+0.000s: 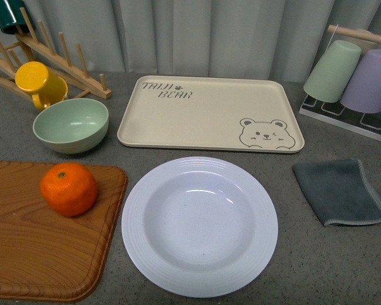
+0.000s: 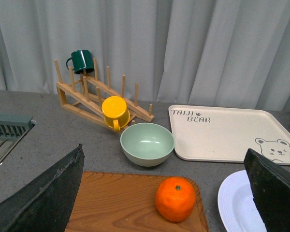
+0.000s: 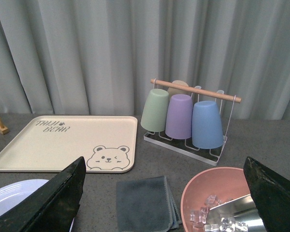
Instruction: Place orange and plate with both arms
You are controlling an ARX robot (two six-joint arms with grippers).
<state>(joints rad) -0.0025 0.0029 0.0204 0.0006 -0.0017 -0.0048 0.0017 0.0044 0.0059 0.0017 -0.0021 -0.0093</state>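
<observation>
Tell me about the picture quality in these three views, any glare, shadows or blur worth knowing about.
Front view: soft even light, small glints on the large round white ridged plate, a faint shadow under the small bright-orange mandarin. Left wrist view: sharp scene, but the left gripper's fingers read as dark featureless wedges. Right wrist view: same for the right gripper's fingers; background sharp.

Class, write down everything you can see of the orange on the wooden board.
The orange is small, round and bright orange, with a glossy, faintly dimpled skin and a tiny green stem dot facing up. It looks whole and unpeeled. It sits on the far right part of the wooden board, touching only that. The pale green bowl stands behind it, apart; the white plate lies to its right, also apart.
</observation>
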